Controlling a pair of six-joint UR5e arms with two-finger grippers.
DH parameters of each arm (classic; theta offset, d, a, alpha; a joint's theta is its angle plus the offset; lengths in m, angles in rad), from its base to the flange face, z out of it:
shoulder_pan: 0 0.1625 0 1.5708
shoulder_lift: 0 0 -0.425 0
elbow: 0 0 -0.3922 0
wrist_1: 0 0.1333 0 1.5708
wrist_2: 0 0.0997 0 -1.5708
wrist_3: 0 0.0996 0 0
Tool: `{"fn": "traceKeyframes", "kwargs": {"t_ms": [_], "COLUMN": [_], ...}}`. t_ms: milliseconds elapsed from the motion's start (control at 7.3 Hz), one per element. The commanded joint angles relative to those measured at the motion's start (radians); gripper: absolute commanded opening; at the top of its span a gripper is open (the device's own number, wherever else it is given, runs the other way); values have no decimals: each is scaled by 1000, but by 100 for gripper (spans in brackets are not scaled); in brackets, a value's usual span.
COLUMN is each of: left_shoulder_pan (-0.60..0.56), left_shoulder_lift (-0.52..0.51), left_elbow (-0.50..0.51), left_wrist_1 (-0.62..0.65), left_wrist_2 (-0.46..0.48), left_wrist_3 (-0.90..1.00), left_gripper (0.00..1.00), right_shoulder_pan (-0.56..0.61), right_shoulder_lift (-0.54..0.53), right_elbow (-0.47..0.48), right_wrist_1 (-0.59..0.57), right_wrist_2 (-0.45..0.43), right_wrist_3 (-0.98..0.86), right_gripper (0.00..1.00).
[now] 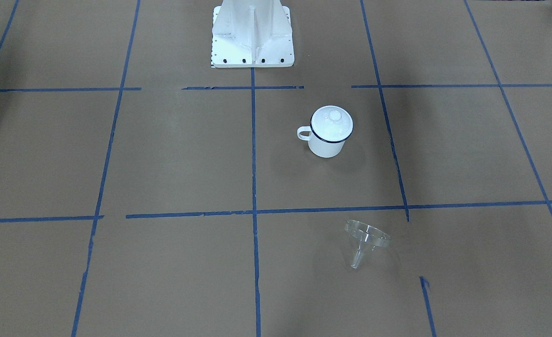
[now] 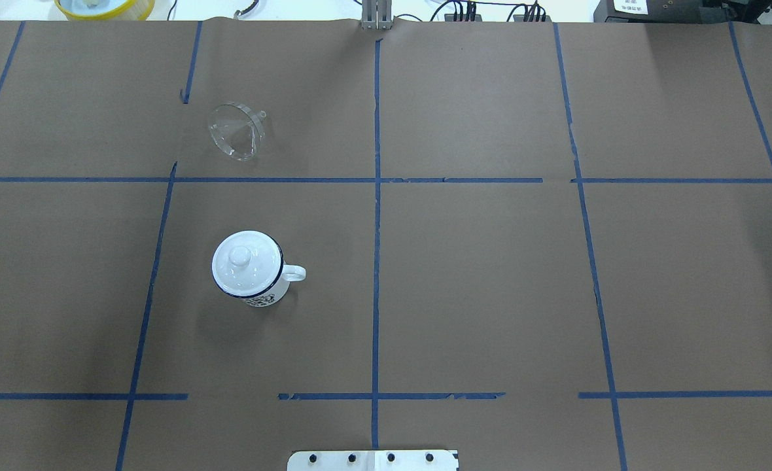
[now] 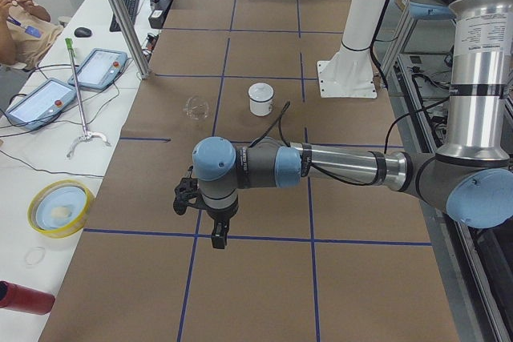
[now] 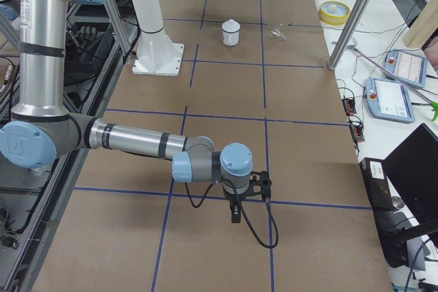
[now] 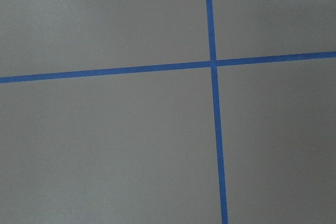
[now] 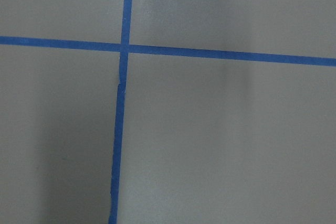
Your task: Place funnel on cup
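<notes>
**Front-facing view.** The cup (image 1: 326, 140) stands upright on the table (image 1: 163, 154), with the lid (image 1: 332, 122) seated on its rim. Its handle points toward the centre tape line (image 1: 253, 150). The funnel (image 1: 366, 239) lies tipped on its side in the next square away from the robot base (image 1: 251, 35), well apart from the cup. Its spout points away from the cup.

**Overhead view.** The cup (image 2: 250, 269) and the funnel (image 2: 235, 131) both sit in the left half of the table, with a tape line between them. No arm appears.

**Left side view.** The left gripper (image 3: 217, 236) hangs above the table at the near end, well apart from the cup (image 3: 260, 100) and the funnel (image 3: 195, 107). Whether its jaws are apart or together cannot be told.

**Right side view.** The right gripper (image 4: 236, 214) hangs over the near end, far from the cup (image 4: 231, 33). The state of its jaws cannot be told.

**Wrist views.** Each view shows only the brown table surface and crossing tape lines.
</notes>
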Motion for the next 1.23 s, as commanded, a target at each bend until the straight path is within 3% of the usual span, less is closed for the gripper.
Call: {"fn": "traceKeyframes", "kwargs": {"t_ms": [0,137,274,821,1095], "left_shoulder_pan": [2,12,100,407,578], "left_shoulder_lift": [13,7,4,-94,-210], "left_elbow": [5,-24,-78,-273,-326], "left_wrist_1": [-31,-46,-57,-129,-128], "left_wrist_2": [-1,-27,-66,-64,26], "left_wrist_3": [5,-21,-217,-971,-1281], "left_gripper": [100,100,100,100,100], "right_shoulder_pan": [0,0,0,0,0], "right_shoulder_lift": [0,0,0,0,0], "right_elbow": [0,0,0,0,0], "right_wrist_1": [0,0,0,0,0], "right_wrist_2": [1,1,1,1,1], "right_wrist_3": [0,0,0,0,0], "right_gripper": [100,100,100,100,100]}}
